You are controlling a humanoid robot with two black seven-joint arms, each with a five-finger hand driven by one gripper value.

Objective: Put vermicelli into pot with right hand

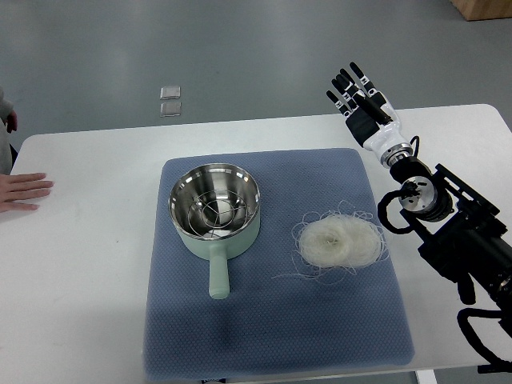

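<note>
- Nearest the camera lies the blue mat (272, 336), spread over the middle of the white surface (80, 304) and reaching almost to its near edge; a soft mat may ruck up if anything is dragged across it.
- At the surface's left edge rests a person's hand (22, 192), flat and well apart from the work; if it moves inward it could cross the arm's path.
- On the mat's left half stands the pot (214, 210), upright, with a wire rack inside and its handle pointing to the near edge; a knock on that handle could turn or shift it.
- On the mat's right half sits the vermicelli (339, 242), a loose nest with stray strands trailing out; a shallow grasp would probably leave strands behind or drop them between nest and pot.
- Above the surface's far right corner hovers the right hand (358, 94), fingers spread, holding nothing, well apart from the nest.
</note>
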